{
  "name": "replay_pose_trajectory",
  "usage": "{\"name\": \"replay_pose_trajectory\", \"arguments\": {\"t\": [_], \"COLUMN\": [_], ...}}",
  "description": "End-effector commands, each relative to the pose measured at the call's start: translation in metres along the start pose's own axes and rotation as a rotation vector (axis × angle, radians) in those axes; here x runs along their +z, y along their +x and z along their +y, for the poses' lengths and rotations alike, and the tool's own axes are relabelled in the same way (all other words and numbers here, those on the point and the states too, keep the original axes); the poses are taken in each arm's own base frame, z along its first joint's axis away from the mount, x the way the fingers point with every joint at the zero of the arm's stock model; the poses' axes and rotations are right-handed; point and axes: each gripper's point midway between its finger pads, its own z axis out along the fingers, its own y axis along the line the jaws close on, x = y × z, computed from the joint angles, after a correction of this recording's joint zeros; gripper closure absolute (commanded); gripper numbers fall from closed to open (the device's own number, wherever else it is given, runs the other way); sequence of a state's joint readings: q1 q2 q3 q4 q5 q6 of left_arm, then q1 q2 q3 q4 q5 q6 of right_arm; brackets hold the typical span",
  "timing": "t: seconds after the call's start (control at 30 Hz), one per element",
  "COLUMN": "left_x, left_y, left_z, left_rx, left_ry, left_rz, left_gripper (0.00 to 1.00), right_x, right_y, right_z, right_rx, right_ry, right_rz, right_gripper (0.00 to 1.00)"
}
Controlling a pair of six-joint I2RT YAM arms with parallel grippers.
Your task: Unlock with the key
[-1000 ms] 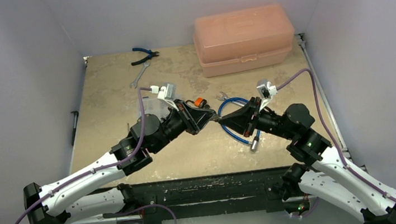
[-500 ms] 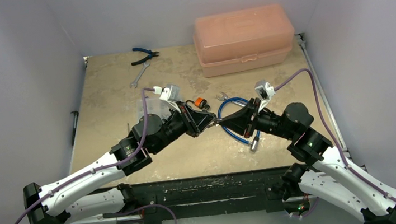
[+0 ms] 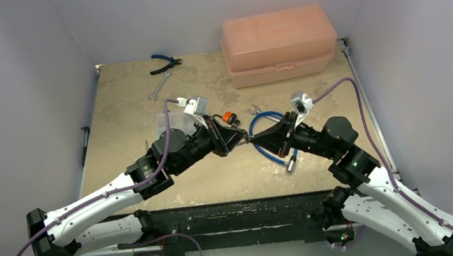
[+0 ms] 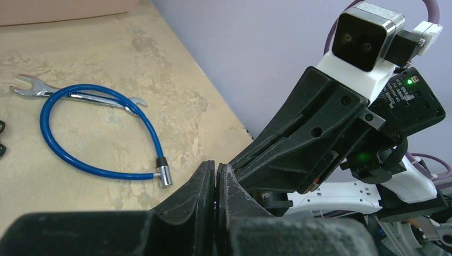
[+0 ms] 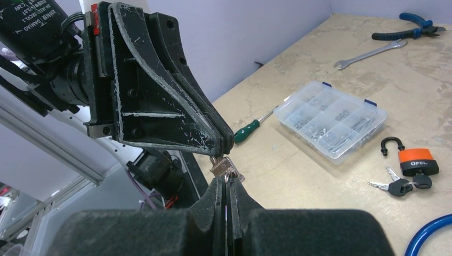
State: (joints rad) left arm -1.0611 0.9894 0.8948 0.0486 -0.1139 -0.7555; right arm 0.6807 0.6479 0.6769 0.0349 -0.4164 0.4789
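**Tip to tip above the table (image 5: 314, 186):** your left gripper (image 5: 222, 148) and right gripper (image 5: 226, 188) are both pinched fully closed. The right wrist view shows the bare silver key bunch (image 5: 226, 168) between them, apparently nipped from above and below.

The key (image 5: 401, 186) you need is black-headed and bunched with its twin. It lies on the table just beside the orange padlock (image 5: 418, 162), well apart from both grippers.

To do this step well, treat the silver bunch as the wrong pick and set it down away from the padlock. Then bring one gripper low over the black head and pinch it squarely, leaving the blade pointing free. Steady the padlock body with the other arm before you seek the keyhole. The shackle is sprung open.
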Motion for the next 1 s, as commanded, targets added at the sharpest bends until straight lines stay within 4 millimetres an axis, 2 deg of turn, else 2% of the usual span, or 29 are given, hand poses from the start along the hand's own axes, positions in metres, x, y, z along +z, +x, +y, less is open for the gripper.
{"name": "replay_pose_trajectory", "arguments": {"t": [0.0,0.03,0.13,0.17,0.2,0.23,0.37,0.53,0.63,0.97], "left_x": [0.001,0.001,0.000,-0.001,-0.002,-0.004,-0.011,-0.015,-0.016,-0.015], "left_y": [-0.017,-0.017,-0.019,-0.020,-0.021,-0.019,-0.022,-0.018,-0.015,-0.009], "left_z": [-0.011,-0.012,-0.013,-0.013,-0.014,-0.012,-0.012,-0.014,-0.021,-0.037], "left_rx": [0.023,0.025,0.043,0.055,0.069,0.085,0.145,0.188,0.204,0.221], "left_ry": [0.025,0.027,0.029,0.026,0.024,0.011,-0.008,-0.006,0.030,0.107], "left_rz": [-0.036,-0.034,-0.031,-0.028,-0.024,-0.004,0.029,0.083,0.114,0.164], "left_gripper": [1.00,1.00,1.00,1.00,1.00,1.00,1.00,1.00,1.00,1.00], "right_x": [-0.001,-0.001,0.000,-0.001,-0.003,-0.004,-0.010,-0.008,-0.004,0.005], "right_y": [-0.023,-0.022,-0.022,-0.024,-0.024,-0.027,-0.033,-0.031,-0.029,-0.027], "right_z": [0.018,0.017,0.010,0.008,0.007,0.008,0.016,0.032,0.039,0.041], "right_rx": [-0.043,-0.039,-0.040,-0.046,-0.052,-0.064,-0.112,-0.139,-0.134,-0.114], "right_ry": [-0.059,-0.051,-0.009,0.003,0.014,0.016,-0.007,-0.098,-0.150,-0.187], "right_rz": [-0.043,-0.040,-0.035,-0.036,-0.032,-0.037,-0.043,0.005,0.025,0.034], "right_gripper": [1.00,0.96,0.39,0.27,0.19,0.16,0.14,0.15,0.18,0.31]}}
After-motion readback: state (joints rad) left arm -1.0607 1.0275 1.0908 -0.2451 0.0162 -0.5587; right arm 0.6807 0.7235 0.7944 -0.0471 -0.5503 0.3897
